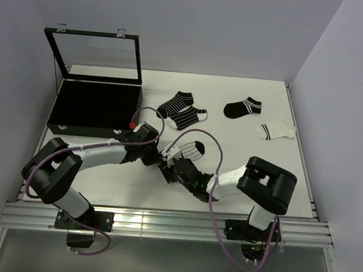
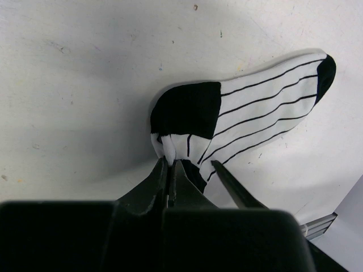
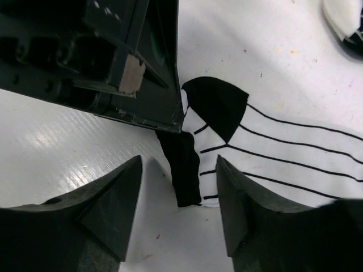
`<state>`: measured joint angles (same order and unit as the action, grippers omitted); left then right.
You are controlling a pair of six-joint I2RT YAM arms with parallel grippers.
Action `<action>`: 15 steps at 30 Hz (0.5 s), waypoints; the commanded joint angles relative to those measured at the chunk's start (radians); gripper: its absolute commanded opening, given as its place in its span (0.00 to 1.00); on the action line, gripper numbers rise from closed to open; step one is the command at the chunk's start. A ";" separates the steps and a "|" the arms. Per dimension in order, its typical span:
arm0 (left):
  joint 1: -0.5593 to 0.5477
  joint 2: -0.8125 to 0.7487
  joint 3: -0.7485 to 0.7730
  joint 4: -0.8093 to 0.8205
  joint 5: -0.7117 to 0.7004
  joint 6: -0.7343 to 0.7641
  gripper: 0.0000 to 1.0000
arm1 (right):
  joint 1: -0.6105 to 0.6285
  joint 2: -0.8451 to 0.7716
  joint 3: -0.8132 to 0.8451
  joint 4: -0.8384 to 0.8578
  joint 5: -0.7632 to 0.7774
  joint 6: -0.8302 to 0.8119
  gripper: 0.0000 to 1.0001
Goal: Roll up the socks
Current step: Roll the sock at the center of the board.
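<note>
Item: white striped sock (image 1: 191, 150), soft knit with black heel and toe, lay mid-frame on the smooth white bench (image 1: 262, 166), near its lower edge.
- My left end effector (image 2: 170, 164) was pinched shut on the cuff edge.
- My right end effector (image 3: 178, 167) stood parted, astride the black cuff.
- Other socks (image 1: 182, 110) lay well above.
- Black case (image 1: 95, 102) stood at upper left.
- Bare bench lay to the right.

1. Five socks lie on the table (image 1: 237, 90) in all.
2. Two are black with white stripes: one black sock (image 1: 174, 103) near the middle of the far edge, and a second black sock (image 1: 243, 108) toward the far right corner.
3. One striped sock (image 1: 191, 117) touches the first black one.
4. Two are white with black stripes: one white sock (image 1: 275, 130) near the right edge, and one lined white sock (image 1: 192, 150) in the middle.
5. One black case (image 1: 94, 105) stands at the far left corner.
6. Two arms: the left arm (image 1: 96, 152) and the right arm (image 1: 264, 182).
</note>
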<state>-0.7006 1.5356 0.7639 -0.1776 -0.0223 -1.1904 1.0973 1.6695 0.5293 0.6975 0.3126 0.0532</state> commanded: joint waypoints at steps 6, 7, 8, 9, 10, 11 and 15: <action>0.009 0.009 0.031 -0.008 0.036 -0.003 0.00 | 0.006 0.052 0.038 0.091 0.059 -0.041 0.57; 0.010 0.009 0.031 -0.008 0.038 -0.003 0.00 | 0.007 0.053 0.038 0.097 0.062 -0.042 0.57; 0.010 0.011 0.032 -0.007 0.039 -0.003 0.00 | 0.007 0.053 0.040 0.102 0.063 -0.042 0.57; 0.010 0.011 0.031 -0.010 0.041 -0.003 0.00 | 0.007 0.052 0.040 0.103 0.066 -0.042 0.57; 0.010 0.014 0.037 -0.011 0.042 0.000 0.00 | 0.007 0.052 0.043 0.106 0.068 -0.042 0.57; 0.010 0.015 0.037 -0.017 0.039 0.002 0.00 | 0.006 0.056 0.046 0.108 0.068 -0.042 0.57; 0.010 0.023 0.040 -0.013 0.047 0.002 0.00 | 0.007 0.073 0.055 0.112 0.063 -0.042 0.56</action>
<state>-0.6941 1.5497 0.7704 -0.1928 0.0044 -1.1908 1.0973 1.7153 0.5453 0.7506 0.3492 0.0257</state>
